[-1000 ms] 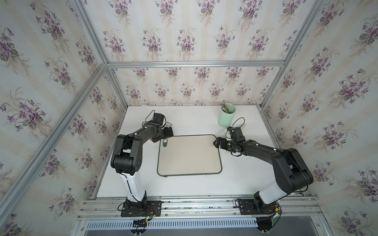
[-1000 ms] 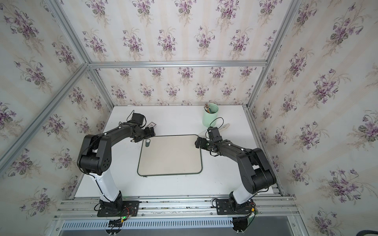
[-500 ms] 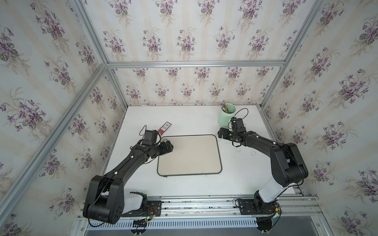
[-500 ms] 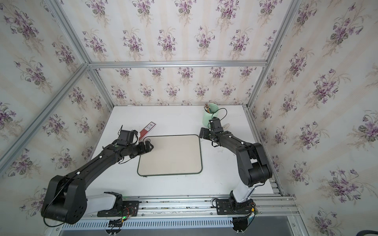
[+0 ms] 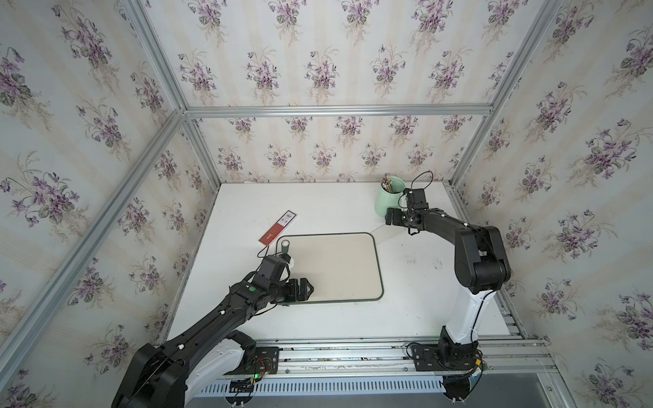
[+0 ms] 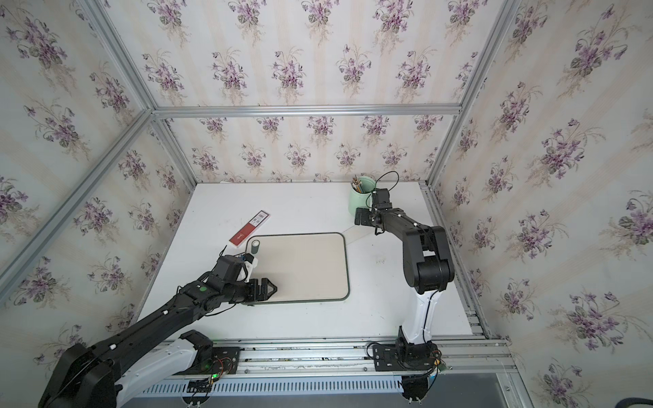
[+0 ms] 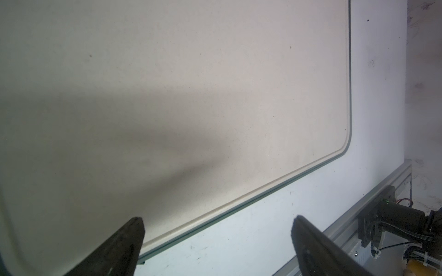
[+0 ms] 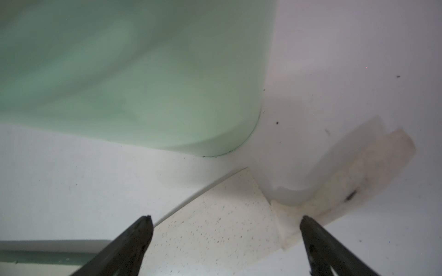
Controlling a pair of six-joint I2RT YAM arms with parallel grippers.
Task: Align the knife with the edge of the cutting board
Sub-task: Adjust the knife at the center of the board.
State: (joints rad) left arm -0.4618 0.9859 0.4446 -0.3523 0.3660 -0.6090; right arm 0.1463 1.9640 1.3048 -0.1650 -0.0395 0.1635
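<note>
The cutting board (image 5: 339, 268) lies flat in the middle of the white table (image 5: 417, 293), its dark oval hole (image 5: 285, 244) at the far left corner. The knife (image 5: 383, 234) lies on the table just off the board's far right corner, skewed to the board's edges, between the board and a mint-green cup (image 5: 388, 203) of pencils; against the white top it shows only faintly in both top views. The right gripper (image 8: 224, 218) hovers low over the speckled blade with its jaws spread wide, gripping nothing. The left gripper (image 7: 216, 219) is likewise wide and empty, over the board's near left corner, one finger above the board and one above the table. A red box (image 5: 279, 228) lies beside the board's far left corner
</note>
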